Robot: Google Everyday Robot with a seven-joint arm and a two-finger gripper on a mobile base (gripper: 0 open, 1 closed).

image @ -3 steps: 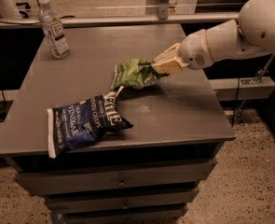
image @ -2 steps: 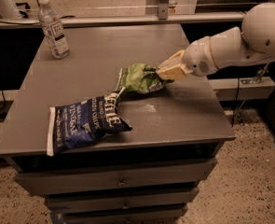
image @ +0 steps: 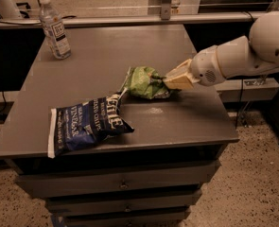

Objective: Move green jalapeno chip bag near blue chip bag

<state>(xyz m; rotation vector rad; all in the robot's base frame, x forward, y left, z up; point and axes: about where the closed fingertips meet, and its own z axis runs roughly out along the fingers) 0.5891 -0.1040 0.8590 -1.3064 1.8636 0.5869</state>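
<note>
The green jalapeno chip bag (image: 146, 82), light green and wrinkled, lies at the middle right of the grey table (image: 106, 51). My gripper (image: 173, 81) reaches in from the right on a white arm and is opening at the bag's right end, low over the tabletop. The blue chip bag (image: 87, 124), dark navy with white lettering, lies flat near the table's front left edge. Its upper right corner is close to the green bag's left tip.
A clear water bottle (image: 54, 28) stands upright at the table's back left corner. The table has drawers below its front edge (image: 125, 183). A metal rail (image: 129, 19) runs behind the table. Speckled floor lies to the right.
The gripper and the green bag have shifted together a little to the right and toward the table's front. The blue bag and the bottle have not moved.
</note>
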